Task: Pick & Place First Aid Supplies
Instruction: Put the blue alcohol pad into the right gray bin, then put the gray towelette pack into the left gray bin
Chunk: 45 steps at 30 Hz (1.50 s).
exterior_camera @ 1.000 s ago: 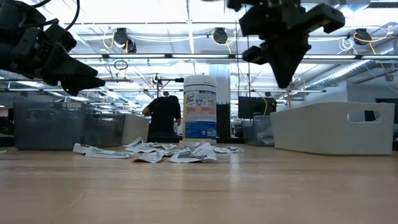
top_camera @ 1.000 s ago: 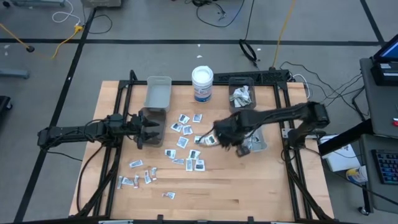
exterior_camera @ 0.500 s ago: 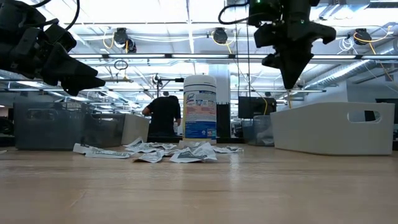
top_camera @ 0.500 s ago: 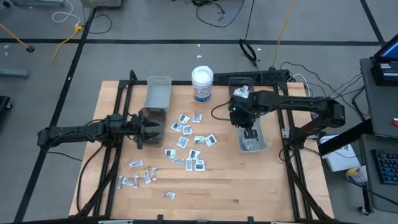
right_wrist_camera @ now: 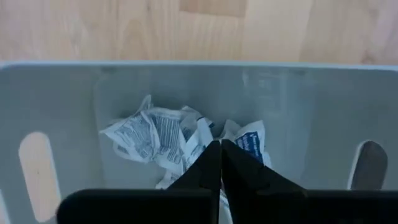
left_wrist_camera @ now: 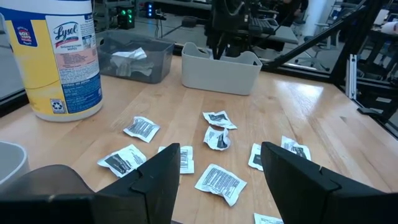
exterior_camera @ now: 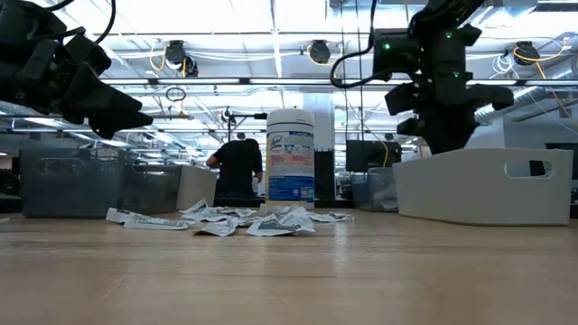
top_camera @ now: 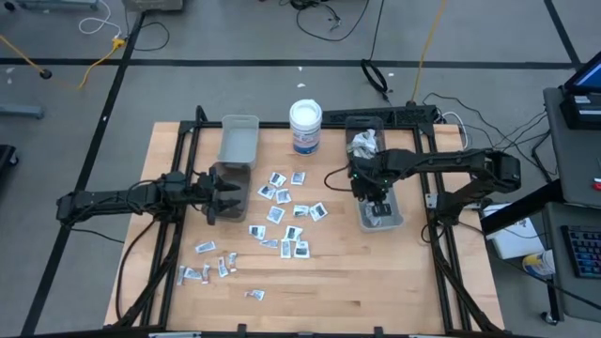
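Several first aid packets [top_camera: 282, 216] lie flat and scattered on the wooden table's middle and near left [left_wrist_camera: 214, 180]. My right gripper [top_camera: 376, 200] points down into the grey bin [top_camera: 398, 222] at the table's right. It is shut [right_wrist_camera: 221, 144] on a white packet with blue print [right_wrist_camera: 250, 142], above crumpled packets [right_wrist_camera: 155, 140] on the bin's floor. In the low view the bin wall [exterior_camera: 488, 185] hides its fingertips. My left gripper [top_camera: 246, 193] hovers open at the left, level, with nothing between its fingers [left_wrist_camera: 217, 168]. My right gripper pinches the white packet between its two fingertips, which come from above and point down. The packet's printed end [right_wrist_camera: 254, 138] sticks out beside the tips. It hangs inside the bin; whether it touches the packets below I cannot tell.
A white round tub with a blue label [top_camera: 305, 127] stands at the far middle. A clear bin with packets [top_camera: 364, 141] sits far right, a grey bin [top_camera: 238, 141] far left, and a dark bin [top_camera: 231, 178] by my left gripper. A person [exterior_camera: 239, 167] stands beyond the table.
My right gripper has gone from above the scattered packets toward the table's right edge, over the grey bin, and then down into it, rolling a little on the way. It stays shut. My left arm has kept still.
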Tool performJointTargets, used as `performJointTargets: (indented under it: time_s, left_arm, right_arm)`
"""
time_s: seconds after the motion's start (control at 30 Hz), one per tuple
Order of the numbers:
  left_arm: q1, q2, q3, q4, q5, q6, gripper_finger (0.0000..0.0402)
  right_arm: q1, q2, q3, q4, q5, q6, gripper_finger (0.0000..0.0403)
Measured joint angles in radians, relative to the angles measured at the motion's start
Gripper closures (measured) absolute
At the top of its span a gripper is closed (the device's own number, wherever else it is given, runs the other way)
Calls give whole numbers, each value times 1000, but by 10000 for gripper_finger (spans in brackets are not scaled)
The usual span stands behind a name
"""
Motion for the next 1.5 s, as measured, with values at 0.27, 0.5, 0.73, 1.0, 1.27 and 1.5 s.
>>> performJointTargets:
  time_s: [0.27, 0.5, 0.73, 1.0, 1.27, 1.5]
  left_arm:
    - [0, 0, 0, 0, 0, 0, 172]
    - [0, 0, 0, 0, 0, 0, 172]
    - [0, 0, 0, 0, 0, 0, 172]
    - [0, 0, 0, 0, 0, 0, 172]
    - [0, 0, 0, 0, 0, 0, 172]
    - [0, 0, 0, 0, 0, 0, 172]
  right_arm:
    - [-34, -7, 0, -14, 6, 102, 297]
    - [-88, -102, 0, 49, 138, 128, 189]
    - [-139, -276, -114, 356, 187, 117, 159]
    - [-192, -527, -444, 986, 235, -37, 165]
    - [-215, -718, -755, 1564, 241, 1, 165]
    - [-217, -871, -906, 1651, 309, 45, 165]
